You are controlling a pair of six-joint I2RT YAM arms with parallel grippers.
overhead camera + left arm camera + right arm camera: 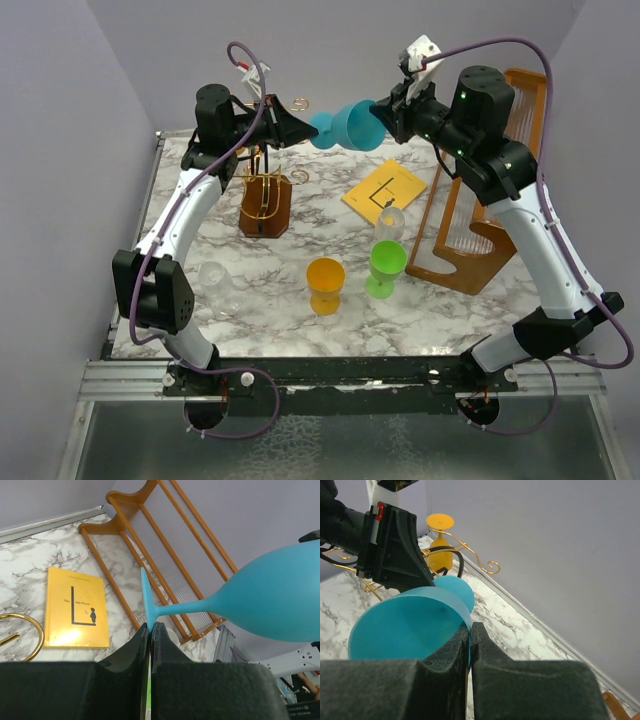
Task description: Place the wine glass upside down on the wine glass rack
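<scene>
Left wrist, wine glass [265,605] sideways, foot in left gripper [150,626]

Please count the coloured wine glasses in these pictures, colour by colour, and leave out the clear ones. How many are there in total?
blue glass: 1
green glass: 1
orange-yellow glasses: 2, one standing on the table, one upside down on the rack
Total: 4

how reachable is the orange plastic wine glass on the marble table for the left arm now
Probably not yet: the left gripper is shut on the foot of the turquoise plastic wine glass held aloft, the right gripper pinching its rim. The orange plastic wine glass stands unblocked.
</scene>
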